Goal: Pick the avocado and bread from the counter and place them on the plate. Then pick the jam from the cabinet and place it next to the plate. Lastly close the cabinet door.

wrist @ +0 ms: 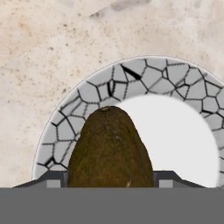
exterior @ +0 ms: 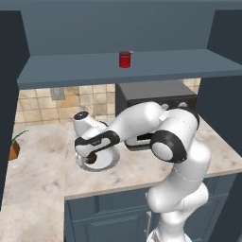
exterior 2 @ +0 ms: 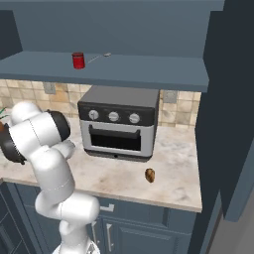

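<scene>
A white robot arm bends low over a marble counter (exterior: 42, 160) in a simulated kitchen. Its gripper (wrist: 109, 181) hangs above a round plate (wrist: 83, 98) that has a cracked grey mosaic rim and a plain white middle. The jaws pinch a dark brown-green avocado (wrist: 109, 146), one small dark fingertip (wrist: 52, 179) pressed against each side of the fruit. The avocado points away from the hand, its narrow end over the plate's inner rim. Whether it touches the plate cannot be told.

From the left base camera, the plate (exterior: 106, 163) sits on the counter to the left of a dark toaster oven (exterior: 156, 97), with the arm's wrist covering most of it. A small potted plant (exterior: 14, 149) stands at the counter's far left edge.

From the right base camera, a brown piece of bread (exterior 2: 150, 174) stands alone on the counter in front of the toaster oven (exterior 2: 119, 124), toward its right side, well apart from the arm.

A red jar of jam (exterior: 125, 59) stands on the open blue-grey cabinet shelf (exterior: 179, 66) above the oven. The cabinet door (exterior 2: 233, 99) stands open at the right.
</scene>
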Robot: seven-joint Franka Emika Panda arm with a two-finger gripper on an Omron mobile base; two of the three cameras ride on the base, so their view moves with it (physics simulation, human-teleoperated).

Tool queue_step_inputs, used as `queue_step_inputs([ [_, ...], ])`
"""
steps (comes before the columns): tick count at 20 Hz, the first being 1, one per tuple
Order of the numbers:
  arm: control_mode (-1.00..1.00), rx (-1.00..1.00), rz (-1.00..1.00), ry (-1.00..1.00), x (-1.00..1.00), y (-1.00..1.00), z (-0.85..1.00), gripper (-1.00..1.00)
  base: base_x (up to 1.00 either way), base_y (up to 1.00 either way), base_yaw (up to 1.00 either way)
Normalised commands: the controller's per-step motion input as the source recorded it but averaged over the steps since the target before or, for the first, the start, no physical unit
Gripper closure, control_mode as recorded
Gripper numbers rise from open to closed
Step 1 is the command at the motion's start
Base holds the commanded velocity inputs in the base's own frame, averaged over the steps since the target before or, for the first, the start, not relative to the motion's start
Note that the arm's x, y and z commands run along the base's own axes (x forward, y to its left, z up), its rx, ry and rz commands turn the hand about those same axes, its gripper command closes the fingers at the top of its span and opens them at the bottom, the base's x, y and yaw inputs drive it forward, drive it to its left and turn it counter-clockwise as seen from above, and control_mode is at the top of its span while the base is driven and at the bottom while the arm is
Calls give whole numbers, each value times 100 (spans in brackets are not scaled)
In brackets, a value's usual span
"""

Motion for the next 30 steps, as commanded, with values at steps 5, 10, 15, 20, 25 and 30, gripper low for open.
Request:
queue_step_inputs([
  [5,-100,0,1,0,3,3,-25,100,0,0,0],
  [10,-100,0,0,0,2,0,-18,100,0,0,0],
  [15,-100,0,0,0,0,0,-14,-100,0,0,0],
  [20,-100,0,0,1,0,-6,-8,-100,0,0,0],
  [25,-100,1,0,0,-3,-7,2,-100,0,0,0],
  [30,-100,7,1,0,-11,-11,8,-100,0,0,0],
])
